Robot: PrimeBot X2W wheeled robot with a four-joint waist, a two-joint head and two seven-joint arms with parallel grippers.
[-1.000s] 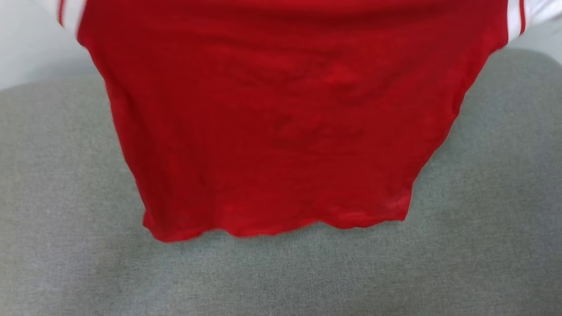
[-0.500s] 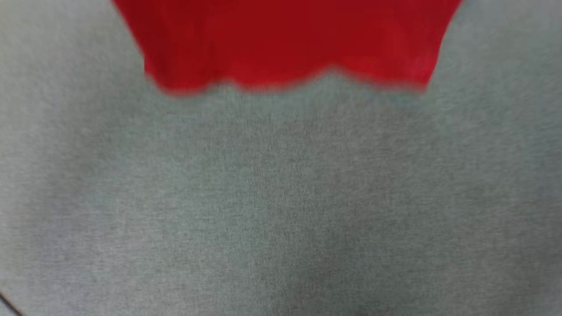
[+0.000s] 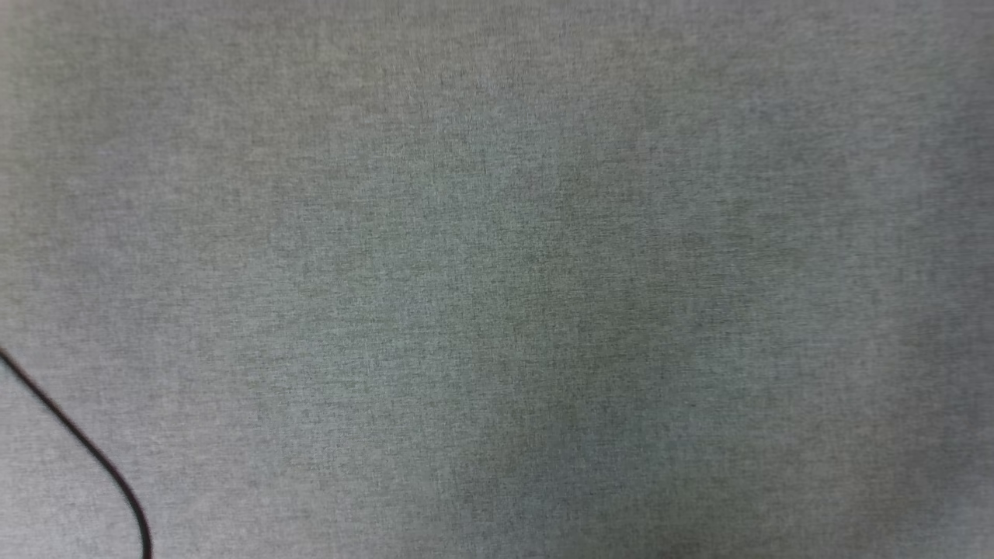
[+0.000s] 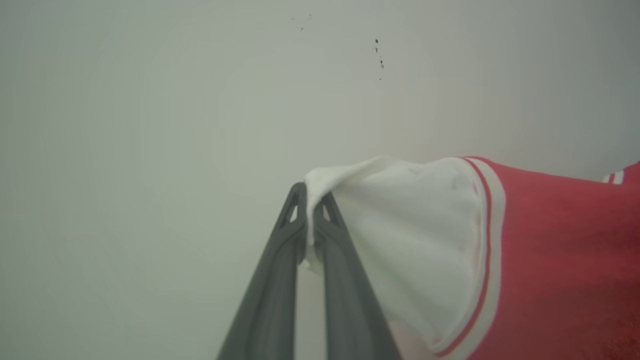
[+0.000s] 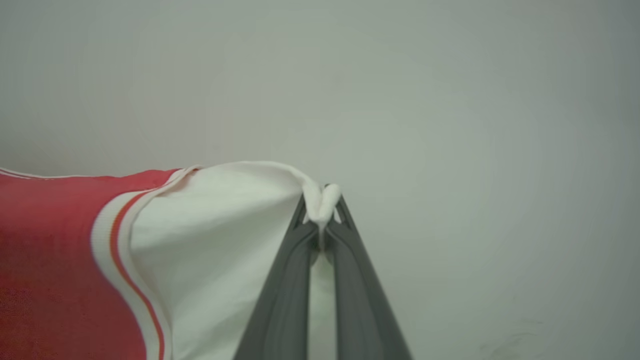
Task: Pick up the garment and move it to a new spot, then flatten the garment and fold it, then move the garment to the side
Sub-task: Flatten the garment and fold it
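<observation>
The garment (image 4: pixel 560 260) is a red jersey shirt with white sleeves and red-white striped seams. In the left wrist view my left gripper (image 4: pixel 311 200) is shut on the edge of one white sleeve, which bunches between the two dark fingers. In the right wrist view my right gripper (image 5: pixel 322 200) is shut on the other white sleeve of the garment (image 5: pixel 50 260), a fold of white cloth poking out past the tips. Red cloth stretches away from each sleeve toward the other arm. Both wrist views look toward a pale wall.
The grey fabric surface (image 3: pixel 497 256) spreads across the head view. A thin dark cable (image 3: pixel 85 450) curves over its lower left corner. The pale wall (image 4: pixel 150 125) behind the held shirt carries a few small dark marks (image 4: pixel 379 55).
The head view has swung down: the red shirt slid up and out of its top edge, grey surface took its place and the dark cable came in at the lower left.
</observation>
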